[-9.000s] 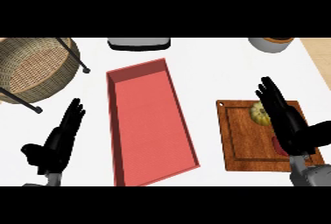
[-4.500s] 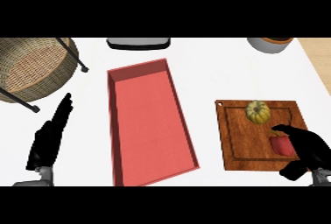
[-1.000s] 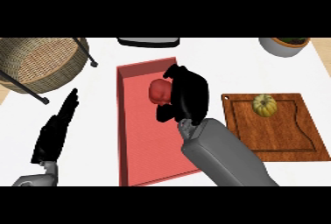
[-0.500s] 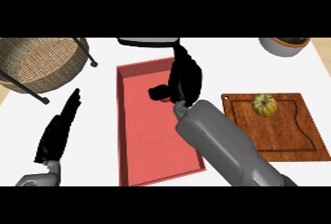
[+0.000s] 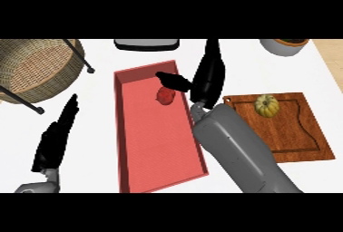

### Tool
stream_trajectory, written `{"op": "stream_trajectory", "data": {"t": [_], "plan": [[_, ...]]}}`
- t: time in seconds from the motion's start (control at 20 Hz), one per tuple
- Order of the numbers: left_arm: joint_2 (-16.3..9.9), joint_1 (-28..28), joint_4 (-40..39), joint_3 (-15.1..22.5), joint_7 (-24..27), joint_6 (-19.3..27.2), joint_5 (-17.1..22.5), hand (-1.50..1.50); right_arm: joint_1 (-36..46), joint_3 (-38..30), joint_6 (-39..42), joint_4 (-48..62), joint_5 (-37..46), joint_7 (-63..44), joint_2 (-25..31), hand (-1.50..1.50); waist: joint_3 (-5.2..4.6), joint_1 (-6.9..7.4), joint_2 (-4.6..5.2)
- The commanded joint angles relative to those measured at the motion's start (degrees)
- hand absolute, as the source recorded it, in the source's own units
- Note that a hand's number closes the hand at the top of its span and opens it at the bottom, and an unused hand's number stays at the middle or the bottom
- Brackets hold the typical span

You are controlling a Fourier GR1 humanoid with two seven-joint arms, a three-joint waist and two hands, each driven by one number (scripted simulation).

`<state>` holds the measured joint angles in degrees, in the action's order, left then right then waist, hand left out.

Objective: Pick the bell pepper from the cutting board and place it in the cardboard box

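The red bell pepper (image 5: pixel 165 95) lies on the floor of the long red box (image 5: pixel 155 156), in its far half. My right hand (image 5: pixel 206 78) hovers over the box's right wall just beside the pepper, fingers straight and pointing away, thumb spread over the box; it is open and holds nothing. The wooden cutting board (image 5: pixel 295 136) lies to the right and carries a small yellow-green squash (image 5: pixel 267 105). My left hand (image 5: pixel 58 137) rests open left of the box, fingers straight.
A wicker basket (image 5: pixel 33 68) on a dark wire stand fills the far left corner. A dark tray (image 5: pixel 147 44) sits at the back edge behind the box, and a grey pot (image 5: pixel 290 45) stands at the far right.
My right hand, shut on the pepper over the box a second ago, has opened and straightened. The pepper now lies free in the box. The left hand stays still.
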<state>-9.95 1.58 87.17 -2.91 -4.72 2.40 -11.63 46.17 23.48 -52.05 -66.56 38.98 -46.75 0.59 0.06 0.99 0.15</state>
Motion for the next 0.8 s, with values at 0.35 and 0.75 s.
{"op": "stream_trajectory", "data": {"t": [0.35, 0.75], "plan": [[-0.47, -5.85, 4.45, -0.85, 0.57, -0.01, 0.1, 0.0, -26.01, -6.42, -4.44, -29.17, -0.44, 1.41, 9.65, -1.5, -0.01, -2.4, -0.66], [-0.01, -5.39, 2.77, -1.21, 1.01, -0.58, 0.61, 0.0, -47.97, -11.04, 2.9, -56.19, -15.95, 7.48, 26.35, -1.5, 0.02, -2.37, -0.47]]}}
